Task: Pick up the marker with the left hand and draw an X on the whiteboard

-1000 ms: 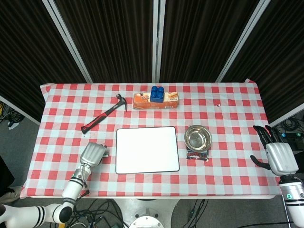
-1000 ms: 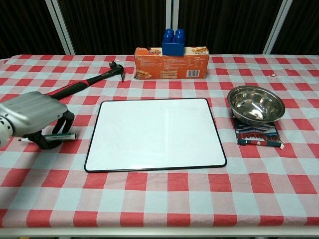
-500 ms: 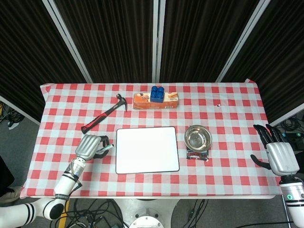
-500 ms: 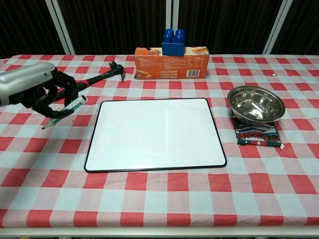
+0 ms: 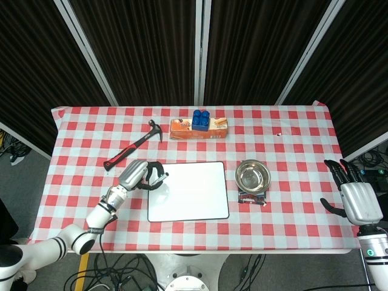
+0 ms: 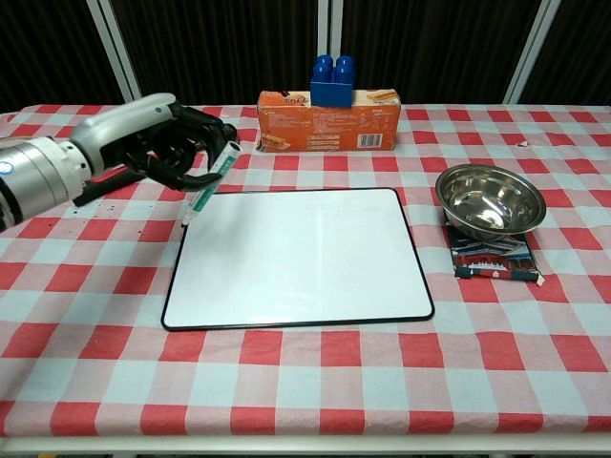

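Observation:
My left hand (image 6: 177, 148) (image 5: 136, 174) grips a green-and-white marker (image 6: 208, 183) (image 5: 159, 179), tilted with its tip pointing down. The tip hangs just above the far left corner of the whiteboard (image 6: 301, 256) (image 5: 189, 191), whose white surface bears no marks. Whether the tip touches the board I cannot tell. My right hand (image 5: 354, 197) hovers open past the table's right edge, fingers spread; the chest view does not show it.
A red-handled hammer (image 5: 130, 149) lies behind my left hand. An orange box (image 6: 327, 121) with a blue block (image 6: 332, 80) on top stands at the back. A steel bowl (image 6: 490, 198) sits on a small packet (image 6: 495, 260) right of the whiteboard.
My left hand lifted the marker off the tablecloth and carried it right and away from me, from left of the whiteboard to over its far left corner. The right hand stayed still.

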